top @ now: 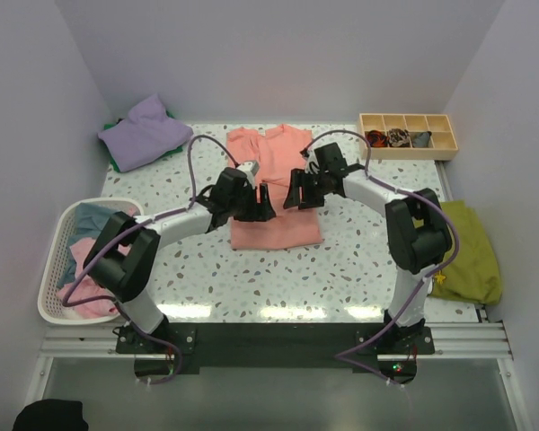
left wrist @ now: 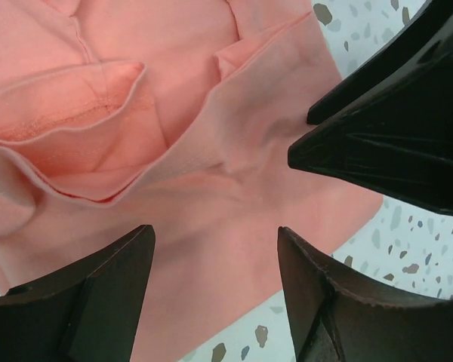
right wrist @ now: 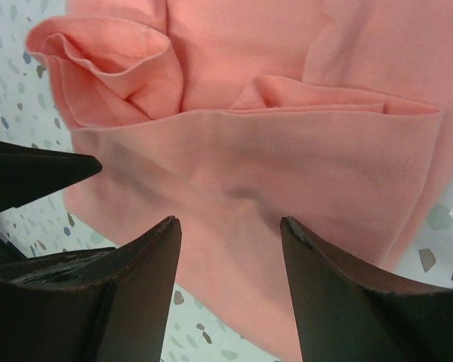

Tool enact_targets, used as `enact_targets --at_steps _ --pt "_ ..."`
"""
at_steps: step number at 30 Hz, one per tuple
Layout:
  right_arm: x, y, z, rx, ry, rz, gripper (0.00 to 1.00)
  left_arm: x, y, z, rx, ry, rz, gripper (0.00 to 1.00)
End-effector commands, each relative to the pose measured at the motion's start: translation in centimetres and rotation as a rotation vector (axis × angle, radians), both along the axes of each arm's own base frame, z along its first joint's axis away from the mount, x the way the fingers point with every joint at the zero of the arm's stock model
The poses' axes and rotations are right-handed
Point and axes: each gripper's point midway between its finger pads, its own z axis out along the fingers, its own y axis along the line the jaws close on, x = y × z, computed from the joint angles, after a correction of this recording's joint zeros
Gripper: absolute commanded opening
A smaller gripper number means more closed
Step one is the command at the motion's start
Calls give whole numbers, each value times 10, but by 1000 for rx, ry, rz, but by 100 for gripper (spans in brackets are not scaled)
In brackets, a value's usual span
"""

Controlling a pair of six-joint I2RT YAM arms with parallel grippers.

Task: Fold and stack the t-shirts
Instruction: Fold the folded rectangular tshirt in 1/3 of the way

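Observation:
A salmon-pink t-shirt (top: 277, 229) lies partly folded in the middle of the table, its sides turned in. Both grippers hover over its centre, facing each other. My left gripper (top: 262, 205) is open above the cloth (left wrist: 211, 151), nothing between its fingers (left wrist: 98, 294). My right gripper (top: 295, 193) is open too, just over a folded layer (right wrist: 287, 158). The left wrist view catches the right gripper's fingers (left wrist: 392, 143) at upper right. A lavender t-shirt (top: 144, 133) rests on a green one (top: 115, 163) at the back left.
A white basket (top: 47, 269) at the left edge holds light blue (top: 90, 220) and pink (top: 90, 301) shirts. A wooden compartment tray (top: 407, 135) stands at the back right. An olive-green cloth (top: 472, 251) lies at the right edge.

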Motion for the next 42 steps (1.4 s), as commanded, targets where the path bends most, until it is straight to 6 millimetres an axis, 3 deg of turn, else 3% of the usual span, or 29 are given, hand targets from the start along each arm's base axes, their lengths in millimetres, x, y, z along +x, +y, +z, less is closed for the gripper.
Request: enact_targets --at_steps 1,7,10,13,19,22,25,27,30,34,35,38,42 --pt "16 4 -3 0 -17 4 59 27 3 3 44 -112 22 71" --pt "28 -9 -19 -84 -35 -29 60 48 20 -9 121 -157 77 71" --pt "30 -12 -22 -99 -42 -34 60 56 37 -24 173 -129 136 72" --pt "32 -16 -24 -119 -47 -37 61 50 60 -54 208 -45 195 71" --pt "38 -34 -38 -203 -52 -72 64 46 92 -67 245 -19 291 72" --pt "43 -43 -45 -236 -44 -96 64 46 95 -66 260 -16 286 72" --pt "47 -50 -44 -259 -62 -109 66 44 100 -63 280 -16 303 72" --pt "51 -48 -33 -228 -97 -101 68 44 101 -55 274 -35 312 72" --pt "54 -47 -2 -194 -178 -98 73 47 97 -27 225 -106 296 72" --pt "52 -63 32 -221 -255 -139 82 52 103 37 182 -246 326 78" --pt "48 -68 36 -230 -249 -147 83 51 106 44 187 -260 344 80" --pt "34 -77 40 -233 -216 -152 85 40 116 48 224 -218 356 86" --pt "2 -75 24 -181 -123 -111 85 14 112 28 188 -129 323 86"
